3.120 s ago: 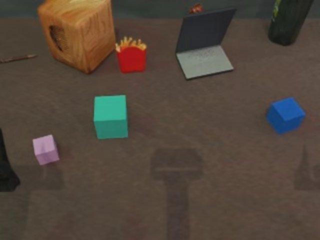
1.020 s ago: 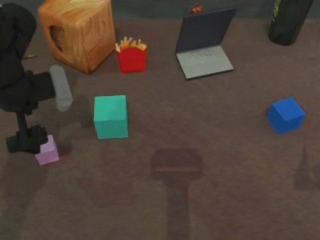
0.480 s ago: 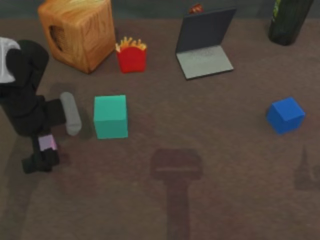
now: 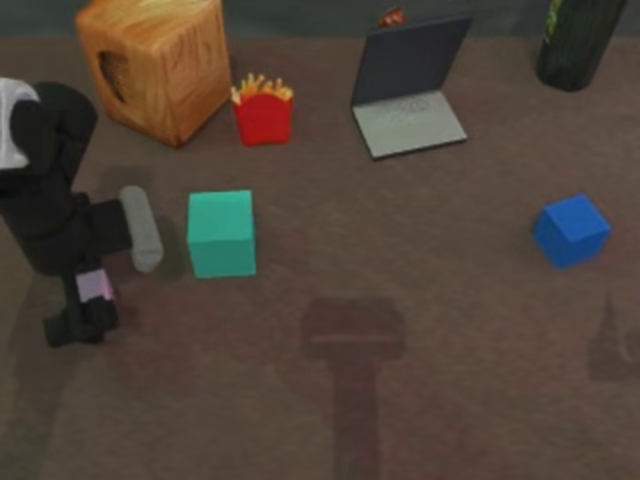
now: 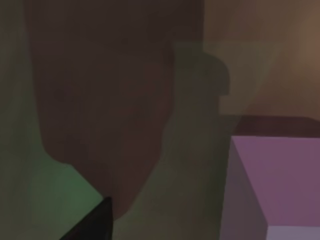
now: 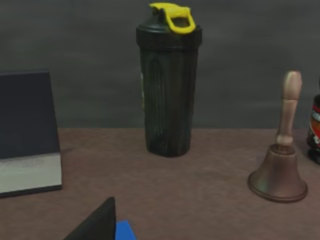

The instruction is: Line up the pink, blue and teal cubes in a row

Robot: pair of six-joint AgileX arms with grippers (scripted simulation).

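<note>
The pale pink cube [image 4: 96, 286] sits near the table's left edge, with my left gripper [image 4: 86, 302] lowered over it. In the left wrist view the pink cube [image 5: 275, 185] fills one side, and the one dark finger [image 5: 95, 225] in view stands apart from it, so the gripper is open. The teal cube [image 4: 221, 232] rests just to the right of that arm. Far to the right lies the blue cube [image 4: 571, 230]. My right arm is parked out of the top view; its wrist view shows one finger [image 6: 97, 224] and a sliver of the blue cube [image 6: 125, 231].
Along the back stand a wood-grain block [image 4: 155, 65], a red carton of fries [image 4: 263, 112], an open laptop [image 4: 410, 85] and a dark shaker bottle [image 4: 578, 40]. In the right wrist view a bronze bell [image 6: 279, 170] sits beside the bottle [image 6: 168, 85].
The left arm came in from the left edge and lowered over the pink cube. It has barely moved in the last half second. No cube has shifted.
</note>
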